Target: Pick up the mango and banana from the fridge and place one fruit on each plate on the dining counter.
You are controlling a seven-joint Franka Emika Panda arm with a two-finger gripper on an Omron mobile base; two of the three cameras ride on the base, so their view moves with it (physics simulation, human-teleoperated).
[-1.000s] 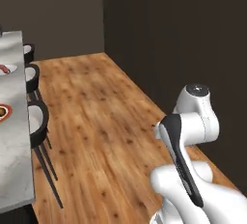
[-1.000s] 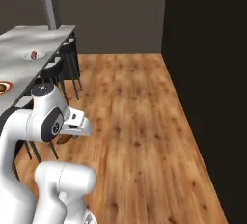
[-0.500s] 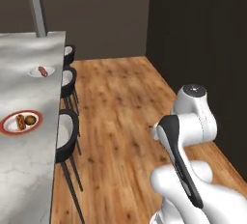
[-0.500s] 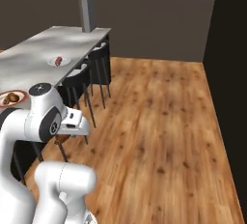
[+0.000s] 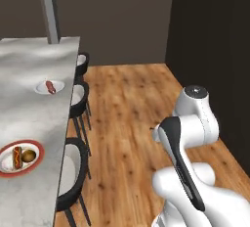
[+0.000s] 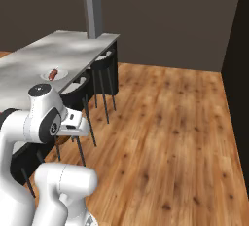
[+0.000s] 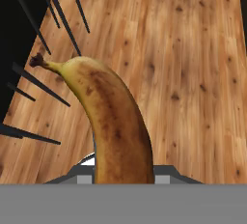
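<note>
**Banana in hand, robot beside the counter**

From where I stand, the long pale marbled stone dining counter runs along the left with two round plates on it. The nearer white plate with the broad red rim carries a hot dog in a bun and a small round orange-brown mango side by side. Farther along, the small plain white plate holds one straight red sausage. Three black stools with pale seats stand tucked along the counter's edge.

To the right, over the wooden plank floor, the white arm is folded close to its body. Its gripper is clamped on a curved brown-speckled yellow banana, stem end pointing away, above the floor beside the stool legs.

One fruit already sits on the red-rimmed plate, so I judge the banana belongs on the white one. Doing that well means lifting it clear of the counter's edge, reaching over the stools, and lowering it beside the sausage before letting go.
</note>
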